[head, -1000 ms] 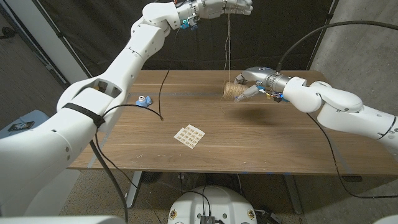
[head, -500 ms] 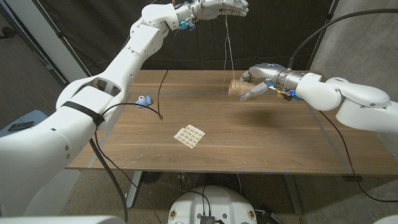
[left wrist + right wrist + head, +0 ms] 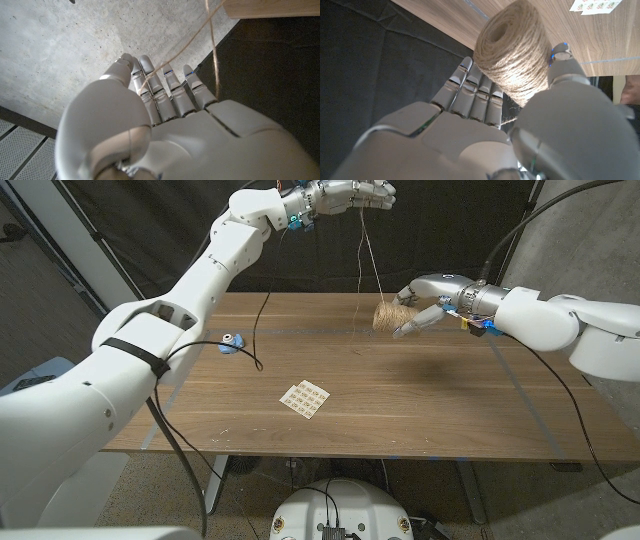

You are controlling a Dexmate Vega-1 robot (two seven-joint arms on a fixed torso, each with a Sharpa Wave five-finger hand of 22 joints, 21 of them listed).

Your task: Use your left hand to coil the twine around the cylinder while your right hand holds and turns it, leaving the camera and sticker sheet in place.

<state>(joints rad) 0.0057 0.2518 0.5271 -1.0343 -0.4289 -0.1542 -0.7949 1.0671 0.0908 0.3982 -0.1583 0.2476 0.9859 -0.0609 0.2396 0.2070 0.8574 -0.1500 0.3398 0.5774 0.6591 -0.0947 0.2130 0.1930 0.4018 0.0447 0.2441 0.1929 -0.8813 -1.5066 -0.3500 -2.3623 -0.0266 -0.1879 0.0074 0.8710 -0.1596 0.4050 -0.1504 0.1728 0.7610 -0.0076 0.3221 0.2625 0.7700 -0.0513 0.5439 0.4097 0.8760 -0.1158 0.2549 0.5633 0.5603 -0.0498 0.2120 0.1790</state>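
Your right hand [image 3: 425, 300] grips the twine-wrapped cylinder [image 3: 389, 316] well above the far side of the table [image 3: 420, 400], fingers and thumb clamped around it. Your left hand [image 3: 352, 193] is raised high, pinching the twine [image 3: 366, 250], which runs down to the cylinder. The camera [image 3: 232, 341] and sticker sheet [image 3: 304, 400] lie on the table, well apart.

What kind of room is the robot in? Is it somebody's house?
Probably not a house; it looks like a lab or workshop. There is a bare concrete wall, black curtains hung behind the wooden table, and loose cables running across it.
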